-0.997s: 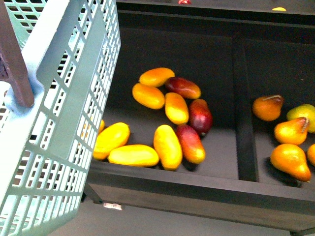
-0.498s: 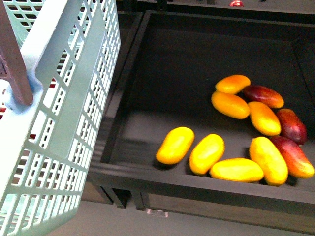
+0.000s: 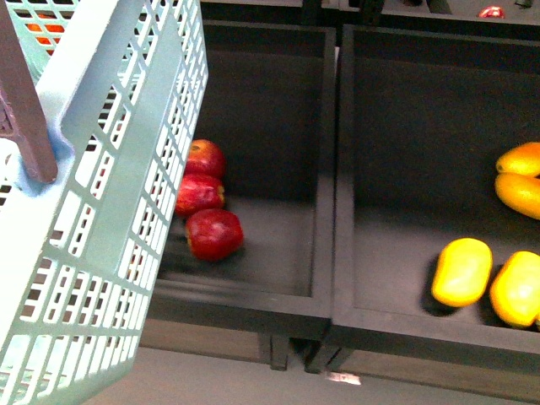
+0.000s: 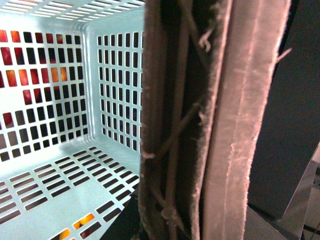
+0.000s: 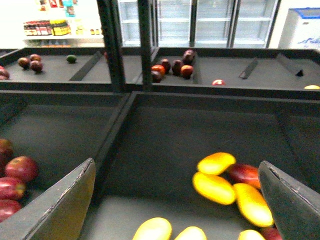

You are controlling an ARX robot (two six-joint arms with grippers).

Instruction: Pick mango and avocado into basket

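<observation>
The teal basket (image 3: 110, 169) hangs tilted at the left of the front view, with its brown handle (image 3: 21, 101) up. My left gripper is shut on that handle (image 4: 240, 125), which fills the left wrist view and hides the fingers. The basket floor (image 4: 55, 175) is bare. Yellow-orange mangoes (image 3: 462, 272) lie in the right-hand bin. In the right wrist view they (image 5: 214, 187) lie below and ahead of my open, empty right gripper (image 5: 175, 165). A small dark green fruit (image 5: 71, 58) lies on the far shelf; I cannot tell whether it is the avocado.
Three red apples (image 3: 213, 234) lie in the left bin beside the basket, also seen in the right wrist view (image 5: 21, 168). A black divider wall (image 3: 337, 169) separates the bins. A dark red mango (image 5: 245, 174) lies among the yellow ones. More fruit (image 5: 172, 66) sits on the back shelf.
The front view has swept left: the mangoes slid to the right edge and the bin with red apples came into view. The basket keeps its place in the picture.
</observation>
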